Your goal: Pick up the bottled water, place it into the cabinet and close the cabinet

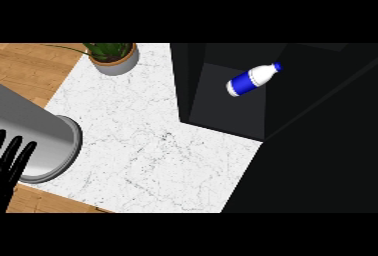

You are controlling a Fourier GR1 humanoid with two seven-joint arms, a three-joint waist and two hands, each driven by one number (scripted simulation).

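Left hand [13, 162] is seen at 8 o'clock w/ fingers spread, holding nothing, right hand unseen; water bottle [253, 79] lies tilted inside cabinet [221, 112] at 1 o'clock, so it could be rolled or jammed when door is shut.

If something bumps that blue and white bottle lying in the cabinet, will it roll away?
Probably, a bit. The bottle lies on its side on the cabinet floor, and its round body could roll sideways. Its smooth surface may be slippery to grab. It looks small, so likely light.
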